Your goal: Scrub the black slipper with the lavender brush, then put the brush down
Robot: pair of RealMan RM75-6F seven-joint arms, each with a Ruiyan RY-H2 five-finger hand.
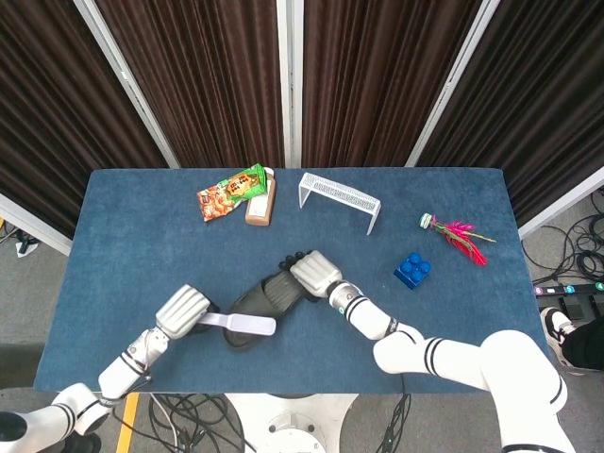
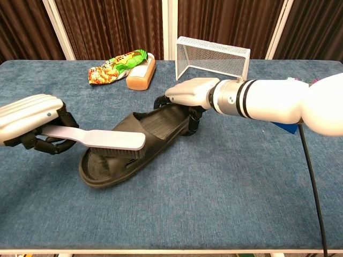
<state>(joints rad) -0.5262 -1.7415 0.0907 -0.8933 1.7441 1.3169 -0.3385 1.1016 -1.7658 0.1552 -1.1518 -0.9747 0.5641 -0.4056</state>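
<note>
- Black slipper (image 2: 134, 144) lay near the table's middle, toe end toward the near left; looked like light, flexible moulded foam with a ribbed footbed, likely to skid on the cloth unless pinned.
- Right hand (image 2: 187, 93) clamped over its heel end, fingers curled round the rim.
- Lavender brush (image 2: 102, 140): stiff flat plastic, dark bristles down on the strap; best held by its handle.
- Left hand (image 2: 32, 120) was clenched on that handle.
- Blue felt-like table (image 2: 241, 203); toy football goal and snack packet (image 2: 115, 67) sat far side.
</note>
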